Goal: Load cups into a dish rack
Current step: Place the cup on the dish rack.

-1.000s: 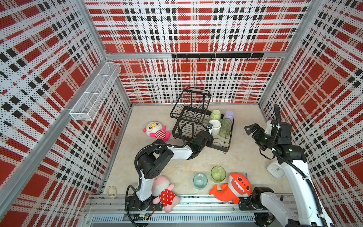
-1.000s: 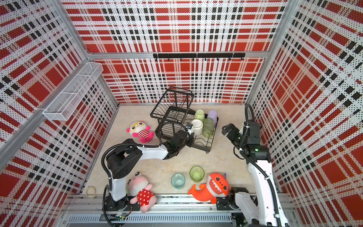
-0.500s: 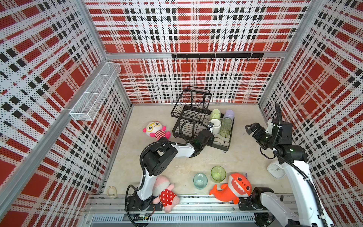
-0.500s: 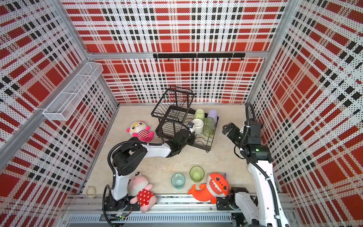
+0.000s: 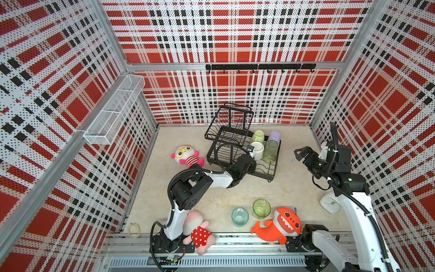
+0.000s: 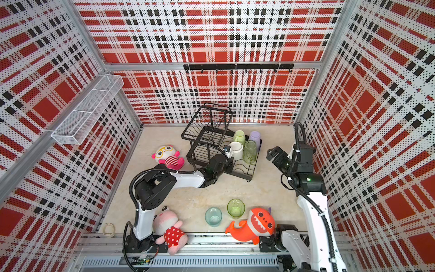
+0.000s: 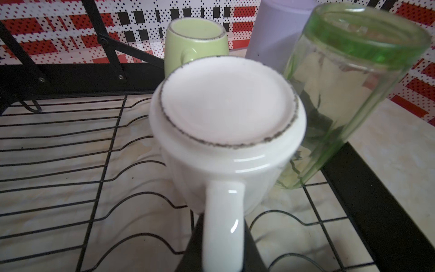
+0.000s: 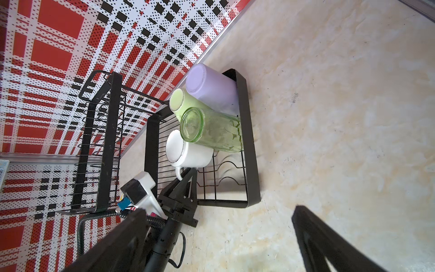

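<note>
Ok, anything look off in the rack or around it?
Nothing spilled or broken. The dish rack sits skewed to the back wall, and the pink plush lies half over the front rail beside the left arm's base.

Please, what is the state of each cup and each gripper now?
white mug: upside down in the dish rack
pale green mug: upside down in rack
lilac tumbler: upside down in rack
tall green glass: upside down in rack
short green glass: upright on the table
teal glass: upright on the table
left gripper: jaws shut on white mug handle
right gripper: jaws open, empty
</note>
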Motion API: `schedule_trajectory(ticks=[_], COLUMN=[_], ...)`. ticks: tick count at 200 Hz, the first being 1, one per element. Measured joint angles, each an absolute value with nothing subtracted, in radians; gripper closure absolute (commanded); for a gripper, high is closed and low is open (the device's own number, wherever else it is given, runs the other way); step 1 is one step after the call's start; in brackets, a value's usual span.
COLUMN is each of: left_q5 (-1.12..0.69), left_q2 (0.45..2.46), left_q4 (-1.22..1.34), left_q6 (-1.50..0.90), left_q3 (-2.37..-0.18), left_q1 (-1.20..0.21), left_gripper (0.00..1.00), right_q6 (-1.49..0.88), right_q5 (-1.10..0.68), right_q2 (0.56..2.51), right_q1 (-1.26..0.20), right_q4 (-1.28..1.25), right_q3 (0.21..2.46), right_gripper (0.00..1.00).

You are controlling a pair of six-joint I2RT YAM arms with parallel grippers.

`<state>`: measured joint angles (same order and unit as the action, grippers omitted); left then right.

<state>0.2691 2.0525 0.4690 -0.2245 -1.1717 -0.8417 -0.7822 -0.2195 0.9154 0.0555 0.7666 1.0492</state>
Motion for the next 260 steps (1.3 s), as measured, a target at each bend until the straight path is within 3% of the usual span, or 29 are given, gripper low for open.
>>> schedule_trajectory(ticks=[132,260], left_q5=[0.282,0.348], left_q2=[2.076,2.120], left_q4=[0.251,0.345], left_q6=[-0.311,-0.238], left_q3=[-1.298,-1.301], left_q1=[-0.837,-0.856], left_gripper=[1.00,1.00], right_q6=[-0.778,-0.775], right_q5=[-0.215,-0.207], right_q2=[0.912,0.903], right_q1=[0.056,0.056], right_q4=[0.780,0.781], right_q3=[1.050,1.050], right_gripper=[0.00,0.00])
